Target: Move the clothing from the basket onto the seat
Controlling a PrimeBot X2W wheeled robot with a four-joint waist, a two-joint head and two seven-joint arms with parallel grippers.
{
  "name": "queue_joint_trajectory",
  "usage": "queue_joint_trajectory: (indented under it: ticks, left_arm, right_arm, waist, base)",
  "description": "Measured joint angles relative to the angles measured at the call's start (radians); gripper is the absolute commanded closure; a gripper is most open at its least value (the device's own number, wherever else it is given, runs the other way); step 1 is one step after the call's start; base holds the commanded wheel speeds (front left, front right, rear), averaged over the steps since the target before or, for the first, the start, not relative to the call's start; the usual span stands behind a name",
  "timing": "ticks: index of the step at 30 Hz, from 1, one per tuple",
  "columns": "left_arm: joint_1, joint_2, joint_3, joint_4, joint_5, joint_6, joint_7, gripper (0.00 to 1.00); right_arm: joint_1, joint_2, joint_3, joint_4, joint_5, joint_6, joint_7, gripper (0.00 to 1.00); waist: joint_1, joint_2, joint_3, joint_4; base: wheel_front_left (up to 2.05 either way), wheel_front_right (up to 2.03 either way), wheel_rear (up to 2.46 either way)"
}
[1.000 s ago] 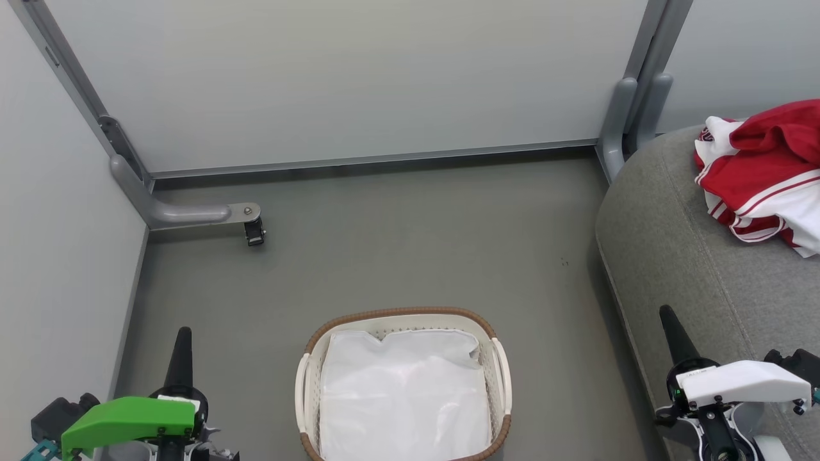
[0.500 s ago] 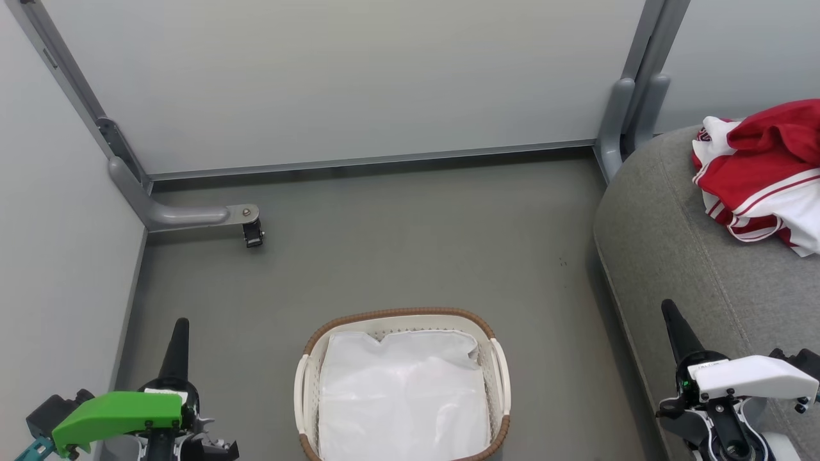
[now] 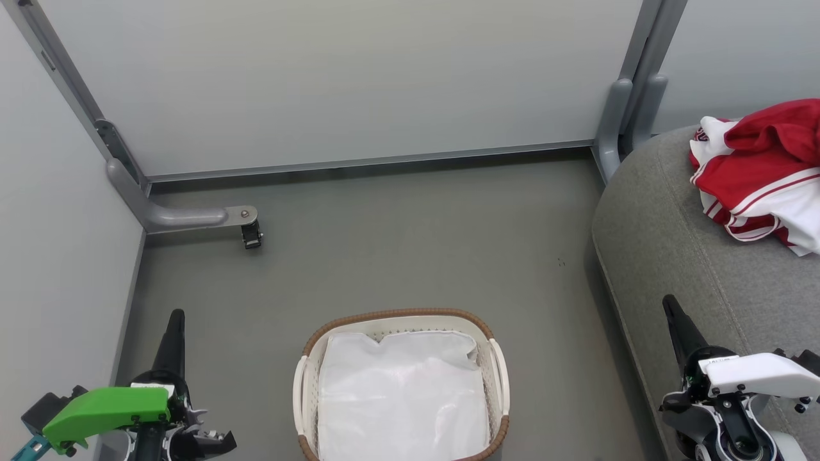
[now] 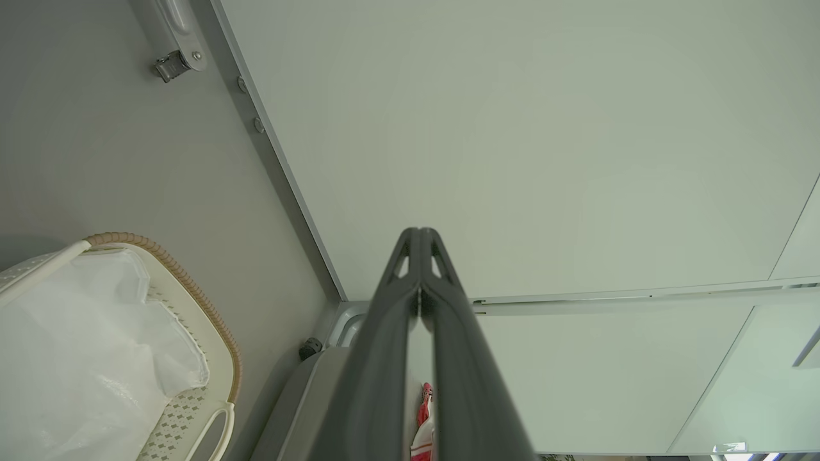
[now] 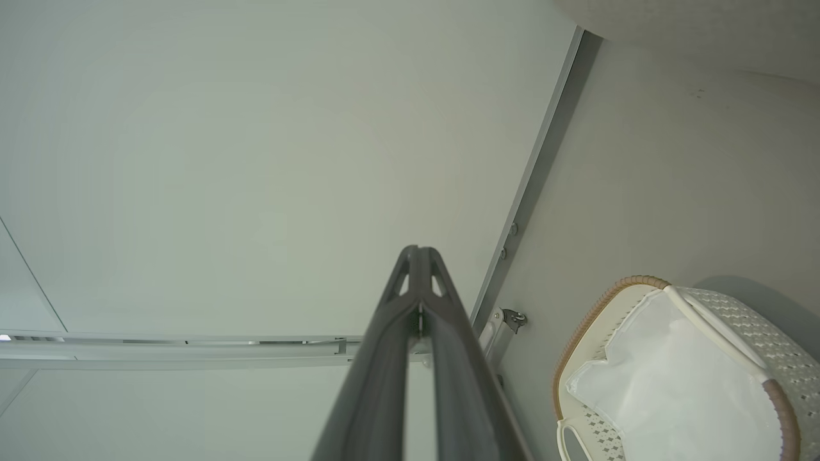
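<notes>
While clothing (image 3: 762, 169) sits on seat (image 3: 672, 256) (right part cropped), basket (image 3: 397, 314) rim cut off, left gripper (image 4: 420, 234) and right gripper (image 5: 418, 251) pressed together.

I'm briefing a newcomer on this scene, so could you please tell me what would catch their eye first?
The bright red basketball clothing with white trim stands out most, heaped on the large grey fabric seat at the head view's right. Next comes the oval white perforated plastic basket with its brown woven-look rim, on the floor at bottom centre, holding a flat white cloth liner.
</notes>
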Motion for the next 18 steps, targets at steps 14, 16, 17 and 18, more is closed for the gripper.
queue_joint_trajectory:
  ticks: [14, 16, 17, 18]
  left_arm:
    - [-0.012, -0.001, 0.014, -0.005, -0.082, -0.002, 0.026, 1.00]
    - [-0.014, -0.001, 0.016, -0.006, -0.094, -0.004, 0.028, 1.00]
    - [-0.014, -0.001, 0.017, -0.006, -0.097, -0.004, 0.030, 1.00]
    - [-0.016, -0.001, 0.018, -0.006, -0.104, -0.004, 0.034, 1.00]
  right_arm:
    - [-0.006, 0.000, -0.012, -0.004, 0.093, 0.000, 0.025, 1.00]
    - [-0.008, -0.001, -0.014, -0.004, 0.107, 0.000, 0.030, 1.00]
    - [-0.009, -0.001, -0.015, -0.004, 0.112, 0.000, 0.031, 1.00]
    - [-0.010, -0.001, -0.015, -0.004, 0.120, 0.000, 0.032, 1.00]
  waist:
    - [0.0000, 0.0000, -0.002, -0.004]
    - [0.0000, 0.0000, -0.002, -0.004]
    - [0.0000, 0.0000, -0.003, -0.004]
    - [0.0000, 0.0000, -0.003, -0.005]
  base:
    - [0.00, 0.00, 0.00]
    - [0.00, 0.00, 0.00]
    - [0.00, 0.00, 0.00]
    - [0.00, 0.00, 0.00]
